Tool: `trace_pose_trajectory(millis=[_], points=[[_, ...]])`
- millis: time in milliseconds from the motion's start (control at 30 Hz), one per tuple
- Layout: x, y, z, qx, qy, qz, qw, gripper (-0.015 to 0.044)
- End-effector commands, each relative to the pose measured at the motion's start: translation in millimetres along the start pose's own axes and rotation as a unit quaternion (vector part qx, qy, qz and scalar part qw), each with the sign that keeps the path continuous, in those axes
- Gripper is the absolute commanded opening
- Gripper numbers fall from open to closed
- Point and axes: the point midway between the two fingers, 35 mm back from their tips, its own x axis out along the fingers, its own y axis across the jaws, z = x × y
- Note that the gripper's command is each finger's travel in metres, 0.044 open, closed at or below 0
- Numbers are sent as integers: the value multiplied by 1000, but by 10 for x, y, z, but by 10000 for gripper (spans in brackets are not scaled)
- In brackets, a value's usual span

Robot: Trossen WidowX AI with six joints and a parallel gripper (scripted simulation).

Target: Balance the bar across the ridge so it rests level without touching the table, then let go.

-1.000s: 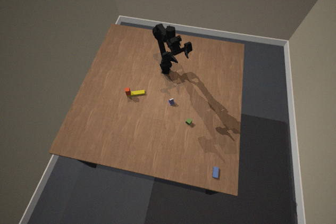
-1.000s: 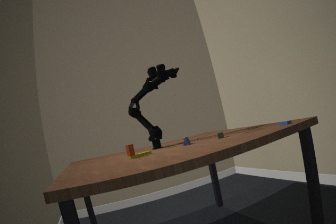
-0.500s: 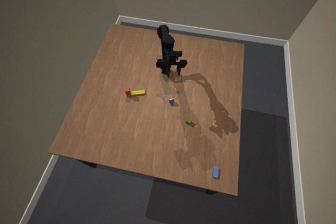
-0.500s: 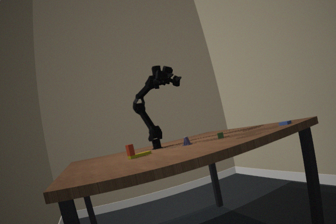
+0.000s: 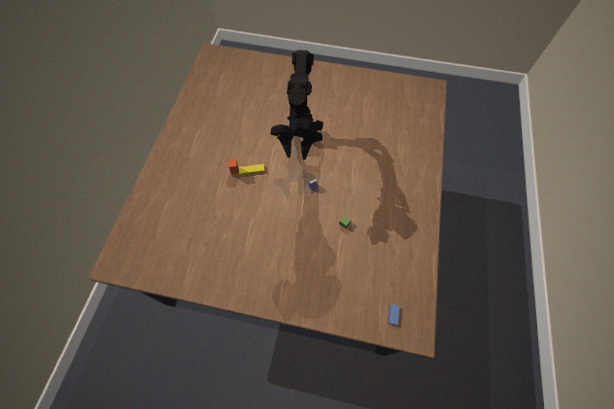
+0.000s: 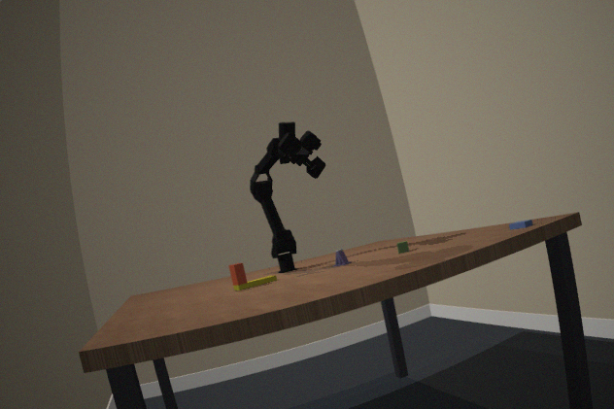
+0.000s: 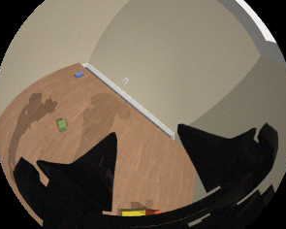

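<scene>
The yellow bar [image 5: 253, 169] [image 6: 261, 281] [image 7: 133, 212] lies flat on the table, with a red-orange block [image 5: 233, 166] [image 6: 238, 274] upright on one end; in the wrist view the bar is partly hidden by the gripper body. The small purple ridge [image 5: 313, 186] [image 6: 341, 257] stands on the table to the right of the bar in the top and exterior views, with nothing on it. My gripper [image 5: 297, 157] [image 7: 147, 131] is open and empty, high above the table and clear of both bar and ridge.
A green cube [image 5: 345, 221] [image 6: 402, 247] [image 7: 62, 125] sits beyond the ridge. A blue block [image 5: 393, 315] [image 6: 521, 224] [image 7: 79, 75] lies near a far corner of the wooden table [image 5: 198, 246] [image 6: 173, 310]. Arm shadows cross the table.
</scene>
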Motion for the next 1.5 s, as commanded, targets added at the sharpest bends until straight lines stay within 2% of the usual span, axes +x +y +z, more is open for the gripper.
trace_pose_trajectory(millis=[0,367,800,1133,1467], points=[[67,-70,-151,-41,34,4,999,315],[253,-199,-757,-164,143,57,974,315],[294,-311,-1491,-280,234,164,917,315],[204,-356,-2034,-345,266,267,859,315],[28,-361,-2530,-389,260,378,799,315]])
